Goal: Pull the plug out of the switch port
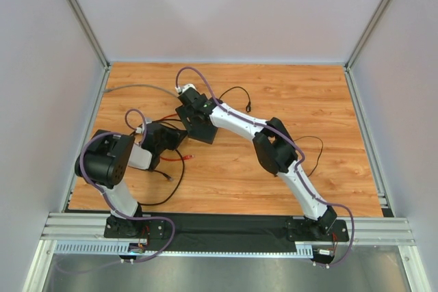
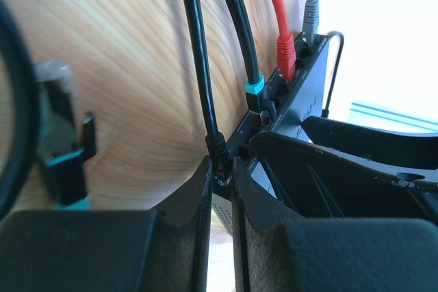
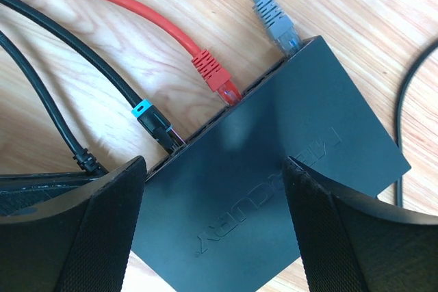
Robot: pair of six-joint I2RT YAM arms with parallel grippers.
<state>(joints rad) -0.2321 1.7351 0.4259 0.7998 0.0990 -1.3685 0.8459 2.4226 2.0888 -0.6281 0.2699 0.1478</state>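
Note:
The switch [image 1: 203, 135] [image 3: 287, 121] is a flat black box lying left of the table's middle, with cables in the sockets on its left edge. My left gripper [image 1: 173, 139] [image 2: 222, 169] is shut on the black plug [image 2: 219, 150] [image 3: 85, 160] at the near end of that row. Whether the plug is seated in its port is hidden by the fingers. My right gripper [image 1: 195, 115] [image 3: 213, 169] is open, its fingers [image 3: 113, 223] spread wide over the switch's top face. A black plug with a cyan band [image 3: 154, 122], a red plug [image 3: 213, 73] and a grey plug [image 3: 274, 18] sit further along the same edge.
A loose plug with teal trim [image 2: 65, 162] lies on the wood left of my left fingers. A loose red plug [image 1: 186, 158] and black leads [image 1: 171, 193] trail toward the near left. Another black lead [image 1: 315, 155] loops on the right. A grey cable [image 1: 137, 88] runs to the left wall.

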